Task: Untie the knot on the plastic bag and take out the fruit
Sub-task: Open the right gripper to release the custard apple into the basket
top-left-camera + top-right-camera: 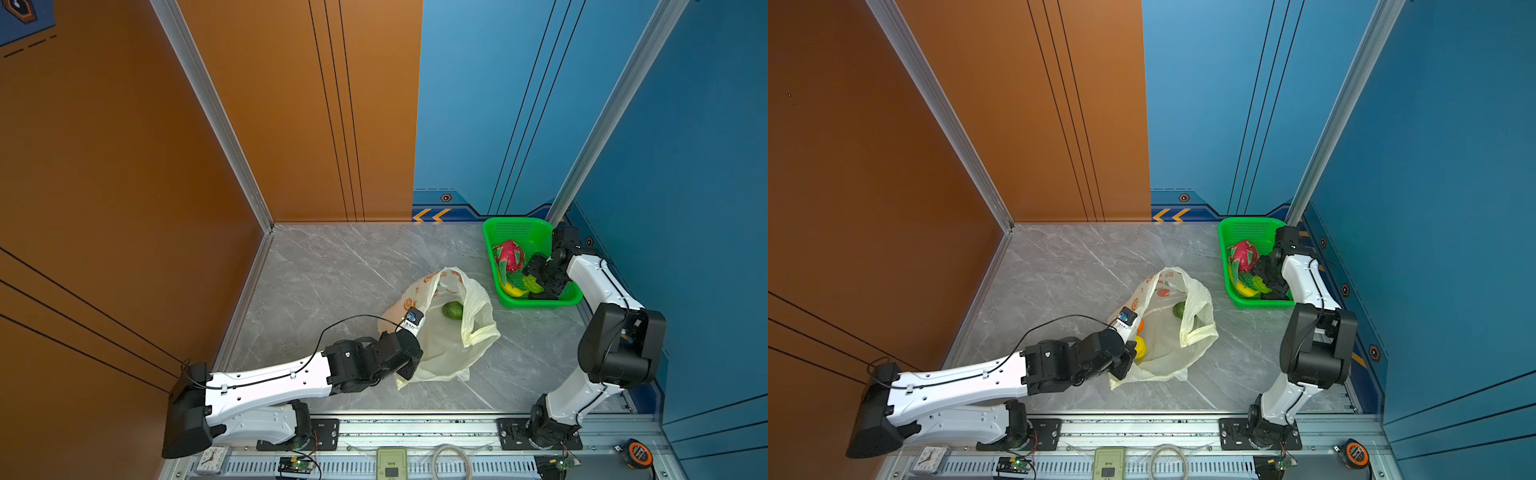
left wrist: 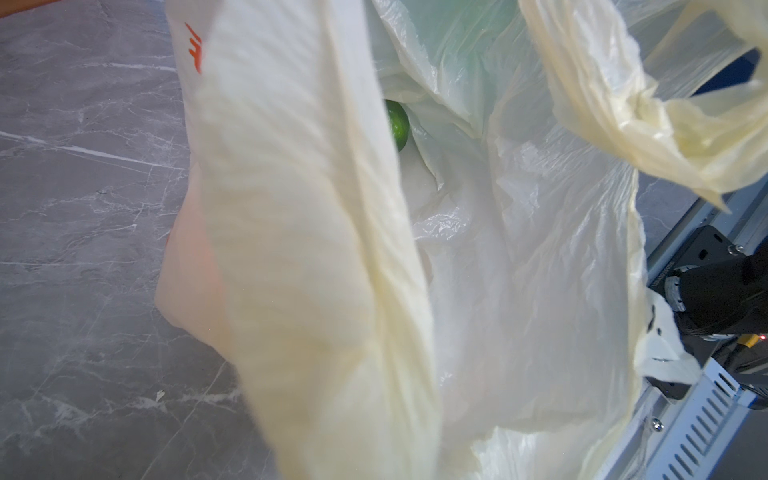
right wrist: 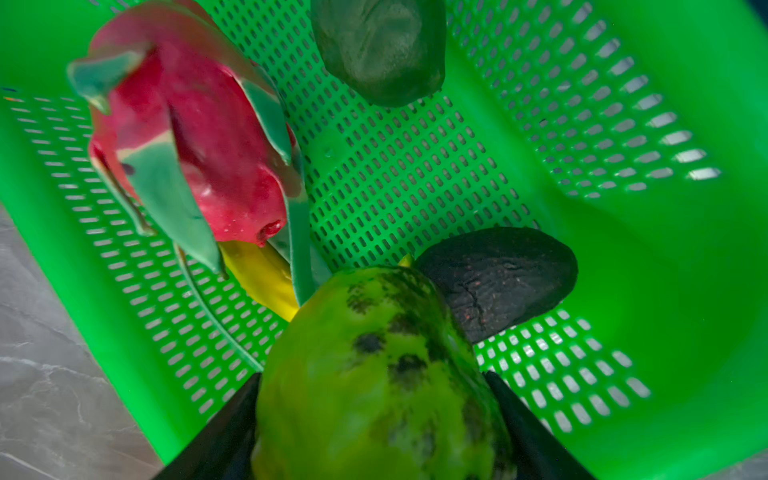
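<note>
Left wrist view: the plastic bag [image 2: 519,249] gapes open, a green fruit [image 2: 397,124] inside. In both top views the left gripper [image 1: 409,368] is pinched shut on the bag's near rim — a lemon [image 1: 1140,348] just beside it in a top view. Farther back, the right gripper [image 3: 372,378] clasps a light-green fruit [image 3: 374,324] inside the green basket [image 1: 515,222], beside dragon fruit [image 1: 509,254] and banana [image 3: 262,276].

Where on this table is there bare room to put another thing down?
The widest bare table lies between the orange wall and the bag, back to the far corner. A smaller patch sits between bag, basket and right arm. The basket is crowded with fruit; the right gripper holds a green fruit there.
</note>
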Action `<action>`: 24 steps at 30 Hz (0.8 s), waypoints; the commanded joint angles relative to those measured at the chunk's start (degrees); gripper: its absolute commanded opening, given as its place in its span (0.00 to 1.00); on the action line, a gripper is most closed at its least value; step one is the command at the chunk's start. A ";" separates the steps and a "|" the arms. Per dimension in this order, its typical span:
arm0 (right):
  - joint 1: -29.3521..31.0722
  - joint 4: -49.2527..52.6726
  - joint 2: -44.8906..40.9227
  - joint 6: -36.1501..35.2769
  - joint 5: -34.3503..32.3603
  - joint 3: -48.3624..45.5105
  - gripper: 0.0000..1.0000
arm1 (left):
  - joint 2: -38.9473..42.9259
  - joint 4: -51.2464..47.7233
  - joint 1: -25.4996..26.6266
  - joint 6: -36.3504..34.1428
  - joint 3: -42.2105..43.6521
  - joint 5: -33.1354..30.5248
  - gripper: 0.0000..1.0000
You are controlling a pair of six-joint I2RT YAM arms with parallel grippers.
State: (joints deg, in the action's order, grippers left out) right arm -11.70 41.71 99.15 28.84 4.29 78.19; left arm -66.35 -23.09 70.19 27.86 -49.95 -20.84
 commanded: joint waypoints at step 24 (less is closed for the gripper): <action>2.48 3.08 -8.02 -1.42 -1.20 1.38 0.94 | -0.01 -2.14 0.31 -0.51 -1.55 -1.48 0.00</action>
State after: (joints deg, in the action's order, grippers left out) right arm -10.44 41.34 94.37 28.27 3.03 78.50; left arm -66.35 -23.81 70.19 27.86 -50.09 -21.04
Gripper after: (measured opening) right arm 0.936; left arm 0.045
